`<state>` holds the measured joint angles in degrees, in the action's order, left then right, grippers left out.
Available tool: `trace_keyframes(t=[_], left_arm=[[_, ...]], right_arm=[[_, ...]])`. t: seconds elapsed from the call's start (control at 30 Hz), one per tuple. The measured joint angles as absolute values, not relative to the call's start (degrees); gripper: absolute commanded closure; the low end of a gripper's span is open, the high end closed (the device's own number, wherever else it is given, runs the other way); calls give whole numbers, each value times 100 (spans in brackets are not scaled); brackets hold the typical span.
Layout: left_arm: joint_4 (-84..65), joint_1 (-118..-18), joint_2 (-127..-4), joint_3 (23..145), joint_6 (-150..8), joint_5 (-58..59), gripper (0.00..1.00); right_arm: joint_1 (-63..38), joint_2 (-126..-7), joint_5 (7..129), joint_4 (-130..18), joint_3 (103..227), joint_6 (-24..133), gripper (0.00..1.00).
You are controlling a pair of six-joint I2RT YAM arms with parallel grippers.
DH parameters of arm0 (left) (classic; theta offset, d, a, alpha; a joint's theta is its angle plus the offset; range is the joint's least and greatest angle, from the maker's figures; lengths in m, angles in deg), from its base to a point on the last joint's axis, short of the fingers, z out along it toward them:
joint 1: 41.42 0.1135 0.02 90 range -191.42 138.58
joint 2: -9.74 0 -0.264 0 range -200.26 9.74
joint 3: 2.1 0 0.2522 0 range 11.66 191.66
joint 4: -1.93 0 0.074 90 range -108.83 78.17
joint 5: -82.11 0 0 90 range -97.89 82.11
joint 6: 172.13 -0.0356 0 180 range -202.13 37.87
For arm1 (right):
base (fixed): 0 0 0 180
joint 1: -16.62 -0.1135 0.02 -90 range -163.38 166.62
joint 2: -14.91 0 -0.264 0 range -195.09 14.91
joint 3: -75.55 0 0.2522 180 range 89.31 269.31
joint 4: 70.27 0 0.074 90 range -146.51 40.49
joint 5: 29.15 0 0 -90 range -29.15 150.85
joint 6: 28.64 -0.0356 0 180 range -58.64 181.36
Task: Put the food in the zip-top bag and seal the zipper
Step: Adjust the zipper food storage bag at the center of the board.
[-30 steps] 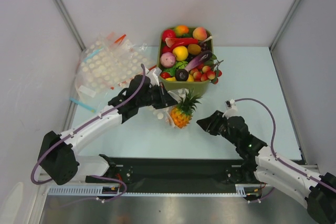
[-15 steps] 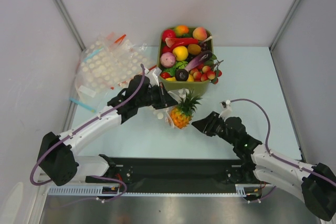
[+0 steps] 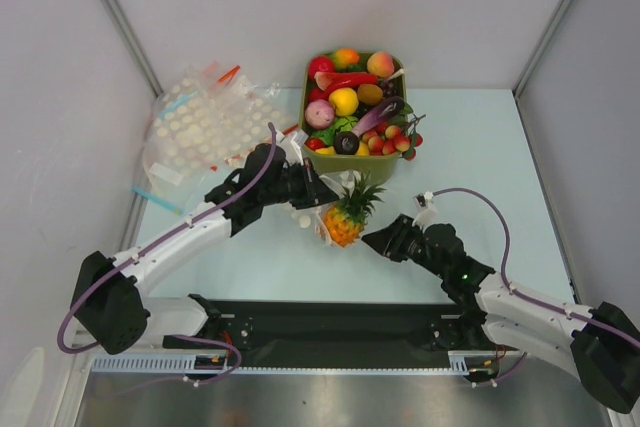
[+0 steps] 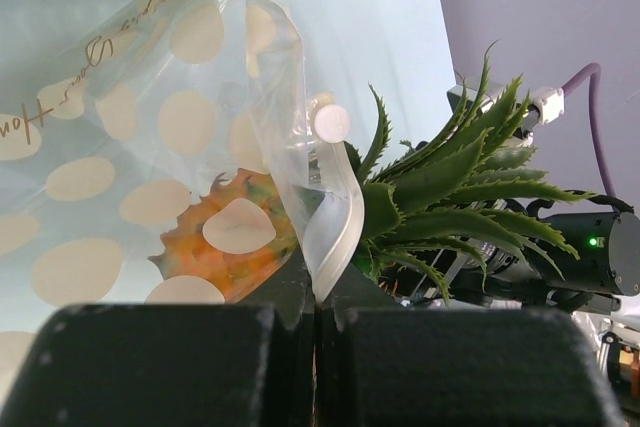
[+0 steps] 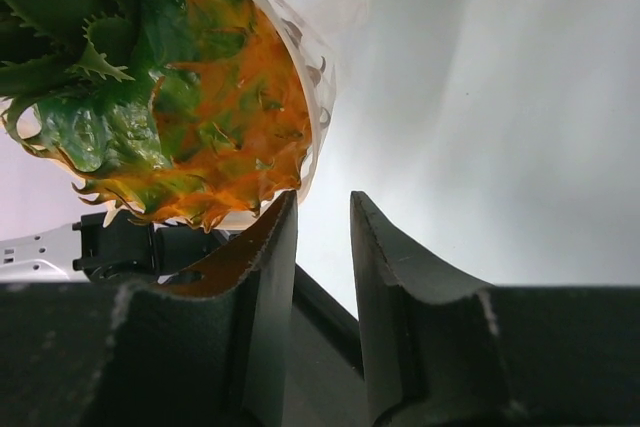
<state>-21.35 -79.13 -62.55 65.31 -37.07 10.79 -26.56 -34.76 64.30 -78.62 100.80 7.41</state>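
1. Compared with a second ago, the right gripper [image 3: 372,239] is sitting slightly closer to the pineapple [image 3: 346,217], having moved a little leftwards above the table [image 3: 480,167]. The left arm, the bag and the fruit are lying just where they were.
2. The left gripper [image 4: 318,319] is pressing its fingers together on the zip-top bag [image 4: 150,147], pinching the pale zipper [image 4: 335,227] strip at the mouth and holding it up just in front of the green bin [image 3: 370,166].
3. The right gripper's fingers are standing a little apart with nothing between them, and one fingertip is lying right against the base of the pineapple where the bag film wraps round it.
4. The pineapple's orange body is showing through the dotted clear film, so it is sitting inside the bag, while its green crown is sticking out past the mouth.
5. Judging progress: the task is looking roughly half done. The loading is under way but not finished, and the crown needs pushing in. The zipper is gaping open, so the sealing is not yet begun.
6. Counting: one pineapple, one bag in the grip, one bin piled with toy fruit and vegetables too crowded to number, and one heap of spare bags [image 3: 205,125] at the left, too overlapped to count.
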Motion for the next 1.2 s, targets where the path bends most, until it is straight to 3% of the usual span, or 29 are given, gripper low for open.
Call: trace_keyframes(t=[1.2], left_arm=[[-2024, -7909, -6247, 6483, -3646, 1215, 100]], right_arm=[[-2656, -3994, 6353, -8441, 10156, 795, 70]])
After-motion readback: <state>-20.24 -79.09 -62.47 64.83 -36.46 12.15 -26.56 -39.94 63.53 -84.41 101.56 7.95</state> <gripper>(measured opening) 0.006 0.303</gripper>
